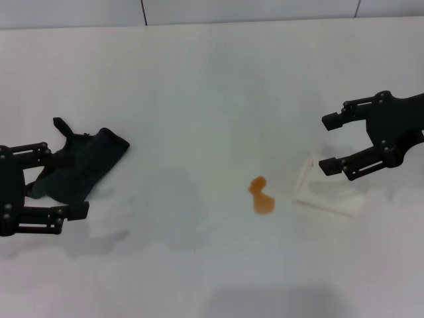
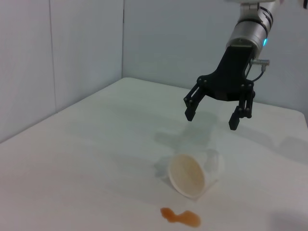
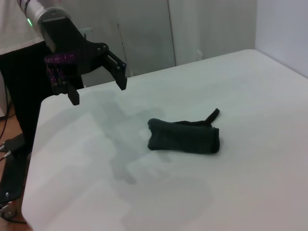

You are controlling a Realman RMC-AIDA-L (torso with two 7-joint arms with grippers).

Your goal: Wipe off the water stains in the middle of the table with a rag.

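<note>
Orange water stains [image 1: 261,197] midtable, rag [image 3: 183,136] apart; both grippers' fingers spread, seemingly empty.

One rag [image 1: 83,165]; one cup [image 1: 328,192], tipped on its side; one orange stain [image 1: 261,196] of two joined lobes; two grippers, left [image 1: 63,179] and right [image 1: 331,142]; one table [image 1: 199,79].

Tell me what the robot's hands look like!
Both are black. The right tool has jointed link fingers on a silver-grey wrist with a small blue light and a thin cable. The left tool looks the same, with a green light on its wrist.
</note>
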